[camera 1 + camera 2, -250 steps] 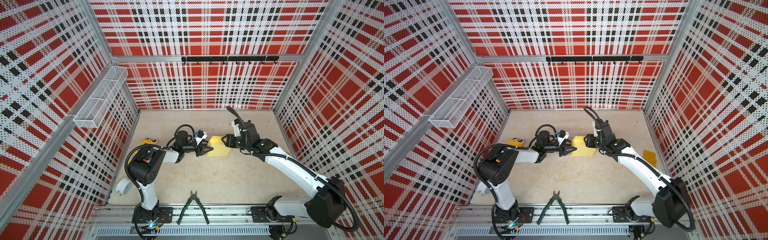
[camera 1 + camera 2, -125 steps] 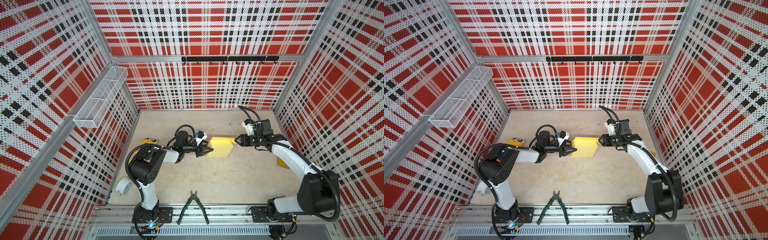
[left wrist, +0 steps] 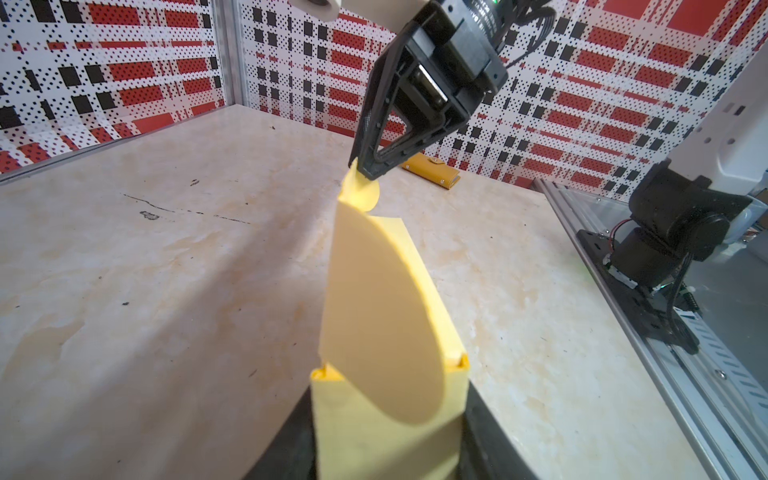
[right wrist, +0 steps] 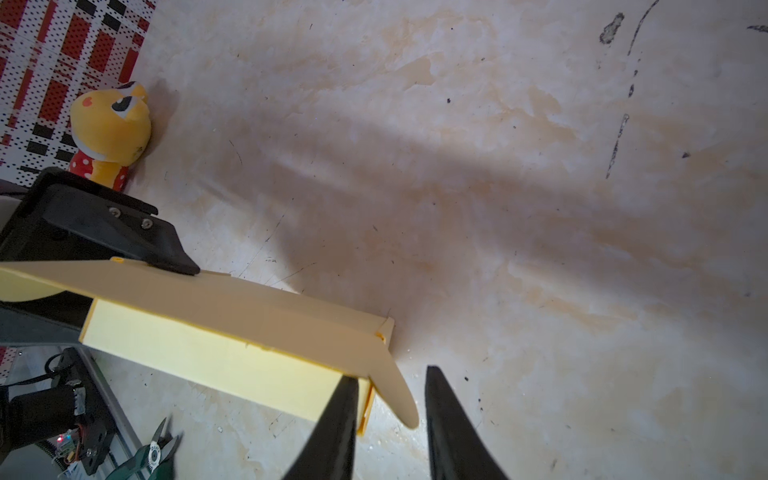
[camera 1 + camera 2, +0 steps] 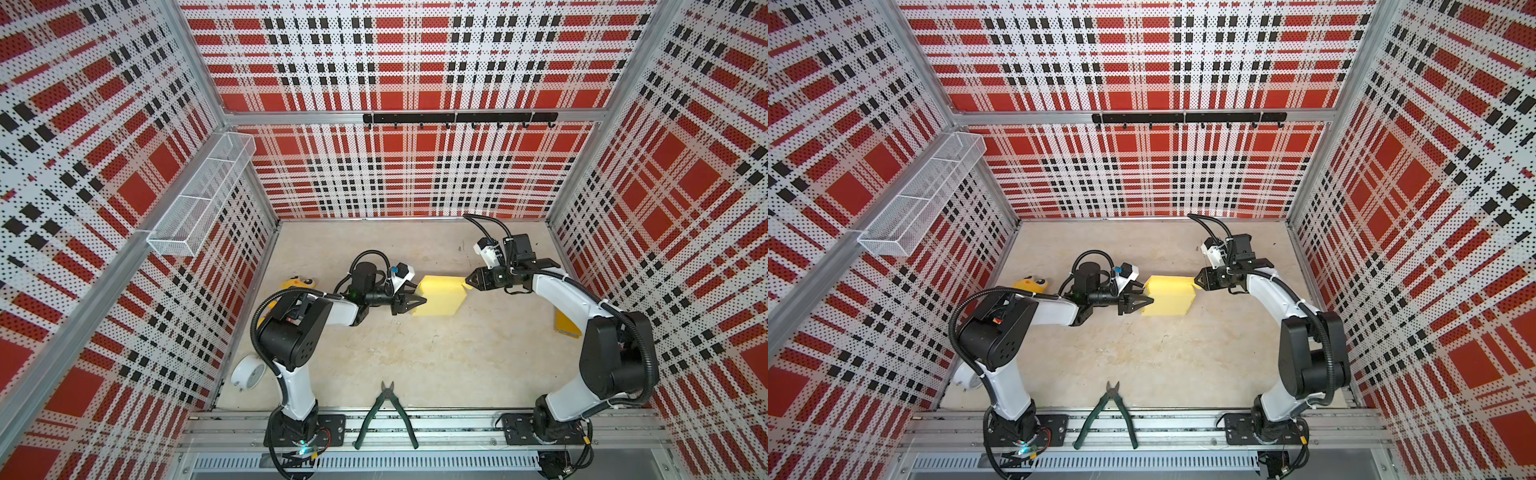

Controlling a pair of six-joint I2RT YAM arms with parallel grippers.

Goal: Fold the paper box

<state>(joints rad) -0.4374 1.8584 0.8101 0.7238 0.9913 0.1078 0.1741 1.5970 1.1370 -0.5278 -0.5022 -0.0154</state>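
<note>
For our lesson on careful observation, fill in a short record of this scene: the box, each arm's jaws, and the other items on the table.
paper box: pale yellow, partly folded, rounded flap sticking out
left gripper: jaws shut on the box's end
right gripper: jaws open, either side of the flap
pliers: at the front rail, untouched
plush toy: by left wall
orange-yellow flat piece: by right wall

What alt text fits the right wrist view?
A pale yellow cardboard box, gripped at its far end by the left gripper, has its rounded flap between the right gripper's parted black fingers. A yellow plush toy sits by the plaid wall.
</note>
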